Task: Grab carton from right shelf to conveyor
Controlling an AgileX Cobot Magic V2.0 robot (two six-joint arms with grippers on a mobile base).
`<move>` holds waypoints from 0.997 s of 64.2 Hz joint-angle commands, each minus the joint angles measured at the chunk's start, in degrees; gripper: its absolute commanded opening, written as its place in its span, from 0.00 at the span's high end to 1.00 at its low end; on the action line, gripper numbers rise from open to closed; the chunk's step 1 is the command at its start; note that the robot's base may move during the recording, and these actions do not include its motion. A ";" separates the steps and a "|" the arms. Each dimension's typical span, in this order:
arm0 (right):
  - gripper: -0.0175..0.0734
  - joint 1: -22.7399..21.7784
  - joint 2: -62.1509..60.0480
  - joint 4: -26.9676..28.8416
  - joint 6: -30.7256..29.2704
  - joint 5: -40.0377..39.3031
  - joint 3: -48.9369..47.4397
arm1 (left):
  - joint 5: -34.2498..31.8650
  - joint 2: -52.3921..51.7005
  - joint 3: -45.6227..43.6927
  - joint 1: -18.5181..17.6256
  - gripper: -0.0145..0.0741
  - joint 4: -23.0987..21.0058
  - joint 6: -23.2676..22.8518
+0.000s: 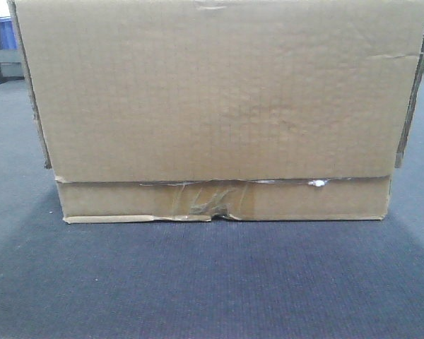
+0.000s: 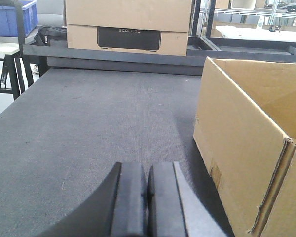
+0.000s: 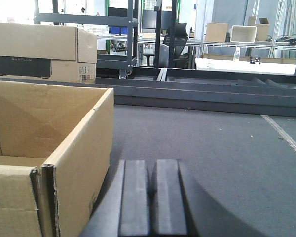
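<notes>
Conveyor (image 1: 212,282): wide dark navy-grey belt, fine woven texture, running under everything in all three views.

Carton (image 1: 219,106): large plain brown corrugated box, standing upright on the conveyor, open at the top with nothing visible inside. It sits between the two arms, its wall just beside each pincer. Front view shows the wide face with a narrow lower strip patched by crinkled clear tape (image 1: 212,200); the bottom edge is torn there. Judged light for its size, fairly stiff in the walls but weak at the taped strip and frayed corners. Best held by pressing on the two opposite side walls, mid-height, away from the patch. It appears already delivered to the belt.

Second box (image 2: 128,22): brown carton with a black printed panel, at the far end of the belt.

Left pincer (image 2: 147,197): fingers pressed together, empty, clear of the carton.

Right pincer (image 3: 152,197): likewise closed and empty.
</notes>
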 commanded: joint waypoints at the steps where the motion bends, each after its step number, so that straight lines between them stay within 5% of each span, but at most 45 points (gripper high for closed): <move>1: 0.88 -0.18 -0.33 -0.41 -0.56 -1.54 0.05 | -1.24 -0.22 0.02 0.25 0.83 0.19 0.26; 15: 0.88 -0.18 -0.33 -0.41 -0.56 -1.54 0.05 | -0.51 -0.70 0.02 0.69 0.83 -2.24 1.12; 23: 0.88 -0.18 -0.33 -0.41 -0.56 -1.68 0.05 | 0.05 -2.87 0.53 3.78 0.83 -11.63 16.20; 27: 0.88 -0.18 -0.33 -0.41 -0.56 -1.68 0.05 | -1.26 -4.10 2.04 6.21 0.83 -14.72 19.40; 37: 0.88 -0.18 -0.33 -0.41 -0.56 -1.68 0.05 | -9.53 -8.37 10.87 10.60 0.83 -16.65 19.66; 56: 0.88 -0.18 -0.33 -0.41 -0.56 -1.68 0.05 | -21.83 -12.20 24.70 10.60 0.83 -16.65 19.66; 64: 0.88 -0.18 -0.33 -0.41 -0.56 -1.92 0.05 | -17.81 -12.20 24.70 10.26 0.83 -16.54 19.66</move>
